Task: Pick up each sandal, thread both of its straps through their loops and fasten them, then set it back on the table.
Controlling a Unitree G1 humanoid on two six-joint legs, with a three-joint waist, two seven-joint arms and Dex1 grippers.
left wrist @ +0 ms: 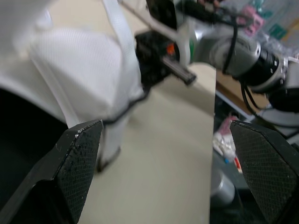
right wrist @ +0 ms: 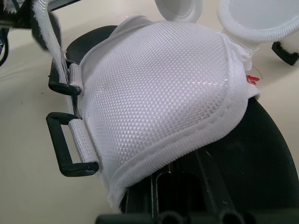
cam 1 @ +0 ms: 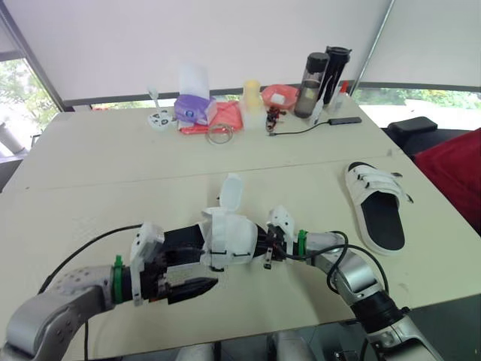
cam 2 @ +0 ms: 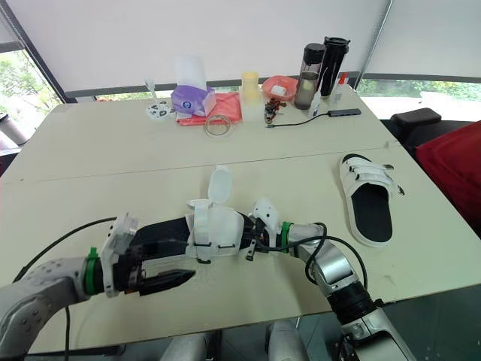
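Left fingers [left wrist: 77, 158] spread wide beside the sandal [cam 1: 225, 237], which right fingers [cam 1: 268, 254] pinch.

Close on sandal [right wrist: 163, 93]: white mesh upper over black sole [right wrist: 268, 154], lying on beige table [right wrist: 25, 186]. Two black loops sit on one edge of the upper, each on a short white webbing tab, near loop [right wrist: 70, 151] and far loop [right wrist: 63, 86]. A white strap [right wrist: 46, 28] rises right by the far loop, can't tell if it's threaded, and two round strap ends [right wrist: 180, 7] [right wrist: 261, 18] stand up at the upper's far edge.
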